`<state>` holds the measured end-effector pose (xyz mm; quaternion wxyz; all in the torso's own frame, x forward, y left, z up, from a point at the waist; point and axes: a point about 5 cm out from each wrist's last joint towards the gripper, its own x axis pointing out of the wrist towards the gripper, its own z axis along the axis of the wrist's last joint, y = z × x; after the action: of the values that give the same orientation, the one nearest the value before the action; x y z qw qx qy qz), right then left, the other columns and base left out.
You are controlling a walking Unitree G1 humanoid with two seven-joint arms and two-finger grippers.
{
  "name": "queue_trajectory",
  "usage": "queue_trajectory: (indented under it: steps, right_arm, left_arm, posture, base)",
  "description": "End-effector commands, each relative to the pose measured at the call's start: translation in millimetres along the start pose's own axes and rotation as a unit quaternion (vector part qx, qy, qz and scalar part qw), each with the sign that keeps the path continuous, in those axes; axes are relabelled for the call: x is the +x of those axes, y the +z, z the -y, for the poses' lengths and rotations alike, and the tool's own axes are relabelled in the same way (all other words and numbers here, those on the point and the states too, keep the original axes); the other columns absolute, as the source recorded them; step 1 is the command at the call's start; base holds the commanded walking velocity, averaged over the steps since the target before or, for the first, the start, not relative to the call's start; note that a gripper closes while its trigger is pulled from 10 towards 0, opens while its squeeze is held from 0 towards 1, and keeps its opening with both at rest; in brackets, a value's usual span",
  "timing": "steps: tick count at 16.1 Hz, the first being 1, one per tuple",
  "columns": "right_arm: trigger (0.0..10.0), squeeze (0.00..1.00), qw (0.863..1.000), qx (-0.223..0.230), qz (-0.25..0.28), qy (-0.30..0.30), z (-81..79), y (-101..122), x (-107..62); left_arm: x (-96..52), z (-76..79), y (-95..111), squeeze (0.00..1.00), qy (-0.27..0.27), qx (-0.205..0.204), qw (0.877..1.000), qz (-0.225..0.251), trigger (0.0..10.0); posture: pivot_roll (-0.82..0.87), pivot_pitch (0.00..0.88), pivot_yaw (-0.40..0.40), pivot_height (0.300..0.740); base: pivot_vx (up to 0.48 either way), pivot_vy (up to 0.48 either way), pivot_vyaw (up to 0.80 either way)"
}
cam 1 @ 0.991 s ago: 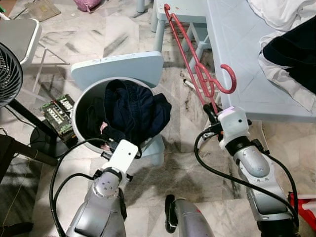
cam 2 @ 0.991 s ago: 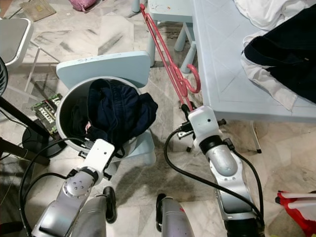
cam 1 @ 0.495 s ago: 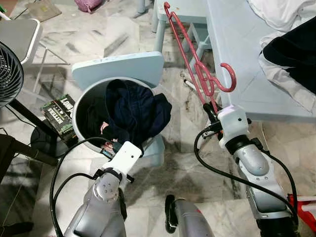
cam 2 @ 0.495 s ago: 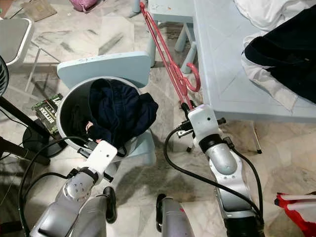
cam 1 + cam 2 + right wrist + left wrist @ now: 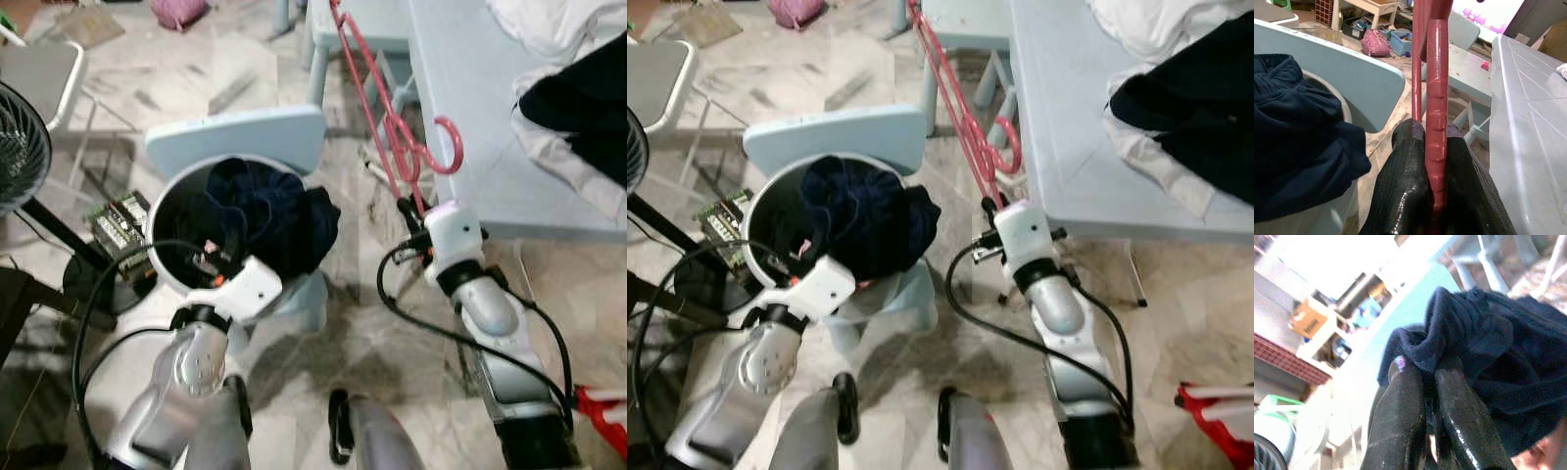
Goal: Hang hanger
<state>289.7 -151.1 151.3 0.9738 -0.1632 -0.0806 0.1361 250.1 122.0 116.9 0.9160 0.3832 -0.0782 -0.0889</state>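
Left eye view: the right silver arm rises from 5 o'clock toward the centre, elbow bent, its right pincer point(image 5: 404, 208) clenched on the lower end of a red plastic clothes hanger point(image 5: 377, 103). The hanger slants up toward 12 o'clock, its hook curling just beside the edge of the pale blue counter point(image 5: 470, 117), where a heap of dark and white clothes point(image 5: 578, 108) lies at 2 o'clock. The left silver arm climbs from 7 o'clock, forearm tilted up, with the left pincer point(image 5: 209, 264) reaching over the rim of a round white laundry bucket point(image 5: 162, 269) that holds dark navy clothing point(image 5: 269, 211). A pale blue chair back point(image 5: 235, 137) stands behind the bucket.

Right eye view: a black fan point(image 5: 635, 147) sits at 9 o'clock, and a small green box point(image 5: 720, 223) lies on the marble floor point(image 5: 950, 323) beside the bucket.

Left wrist view: the two black fingers point(image 5: 1400, 421) are pressed almost together, pinching a fold of the navy clothing.

Right wrist view: the black fingers point(image 5: 1405, 196) grip the hanger's ribbed red bar on both sides, near the counter's edge.
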Motion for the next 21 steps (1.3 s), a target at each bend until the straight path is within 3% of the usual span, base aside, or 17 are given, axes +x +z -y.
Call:
queue_trajectory:
  steps: [1, 2, 3, 4, 6, 8, 9, 10, 11, 13, 16, 17, 21]
  right_arm:
    - [10.0, 0.00, 1.000, -0.001, 0.006, -0.004, -0.7, 0, 1.6]
    - [10.0, 0.00, 1.000, 0.000, 0.009, -0.005, -2.0, 1, 3.7]
    - [10.0, 0.00, 1.000, 0.000, 0.010, -0.005, -2.3, 1, 3.5]
    - [10.0, 0.00, 1.000, 0.000, 0.011, -0.007, -1.6, 0, 2.1]
    - [10.0, 0.00, 1.000, -0.002, 0.008, -0.010, 0.6, -2, -0.3]
    - [10.0, 0.00, 1.000, -0.002, 0.008, -0.012, 0.5, -3, 0.8]
    - [10.0, 0.00, 1.000, -0.002, 0.010, -0.012, -0.2, -2, 2.3]
    - [10.0, 0.00, 1.000, -0.001, 0.012, -0.012, -0.3, -2, 2.7]
    - [10.0, 0.00, 1.000, -0.001, 0.012, -0.011, -0.8, -2, 2.1]
    - [10.0, 0.00, 1.000, -0.002, 0.011, -0.010, -0.5, -3, 0.8]
    - [10.0, 0.00, 1.000, -0.003, 0.011, -0.009, 0.9, -3, 0.3]
    - [10.0, 0.00, 1.000, -0.003, 0.010, -0.009, 0.8, -3, 0.3]
    - [10.0, 0.00, 1.000, -0.003, 0.008, -0.005, -0.6, -4, -0.1]
  left_arm:
    - [-1.4, 0.9, -7, 0.00, 0.000, 0.008, 1.000, -0.001, 0.0]
    - [-3.6, 9.3, -23, 0.00, -0.029, -0.010, 0.998, -0.050, 0.0]
    - [-6.8, 20.6, -33, 0.00, -0.072, -0.032, 0.992, -0.094, 9.6]
    - [-11.7, 33.4, -41, 0.00, -0.117, -0.061, 0.982, -0.135, 10.0]
    - [-11.5, 31.8, -38, 0.00, -0.112, -0.058, 0.984, -0.127, 10.0]
    - [-13.5, 37.8, -42, 0.00, -0.135, -0.064, 0.977, -0.153, 10.0]
    - [-14.5, 41.0, -44, 0.00, -0.152, -0.093, 0.969, -0.173, 10.0]
    - [-14.9, 42.1, -43, 0.77, -0.161, -0.111, 0.963, -0.184, 10.0]
    - [-14.8, 40.5, -43, 1.00, -0.156, -0.114, 0.963, -0.187, 10.0]
    - [-16.0, 39.7, -42, 1.00, -0.158, -0.096, 0.966, -0.183, 10.0]
    - [-20.9, 37.1, -39, 1.00, -0.161, -0.030, 0.973, -0.161, 10.0]
    - [-24.9, 37.0, -39, 0.00, -0.168, -0.005, 0.974, -0.151, 10.0]
    - [-28.8, 35.0, -39, 0.00, -0.166, -0.003, 0.974, -0.157, 10.0]
  posture:
    - [-0.03, 0.177, -0.035, 0.740]
    - [-0.03, 0.175, -0.033, 0.740]
    - [-0.03, 0.175, -0.032, 0.740]
    - [-0.03, 0.175, -0.031, 0.740]
    - [-0.03, 0.175, -0.030, 0.740]
    - [-0.02, 0.173, -0.025, 0.740]
    - [-0.02, 0.174, -0.026, 0.740]
    - [-0.02, 0.177, -0.028, 0.740]
    - [-0.02, 0.180, -0.031, 0.740]
    - [-0.03, 0.184, -0.034, 0.740]
    - [-0.03, 0.193, -0.036, 0.740]
    - [-0.03, 0.195, -0.037, 0.740]
    - [-0.03, 0.200, -0.040, 0.740]
  base:
    - [0.000, 0.000, 0.00]
    - [0.000, 0.000, 0.00]
    - [0.000, 0.000, 0.00]
    - [0.000, 0.000, 0.00]
    - [0.000, 0.000, 0.00]
    - [0.000, 0.000, 0.00]
    - [0.000, 0.000, 0.00]
    - [0.000, 0.000, 0.00]
    - [0.000, 0.000, 0.00]
    - [0.000, 0.000, 0.00]
    - [0.000, 0.000, 0.00]
    - [0.000, 0.000, 0.00]
    - [0.000, 0.000, 0.00]
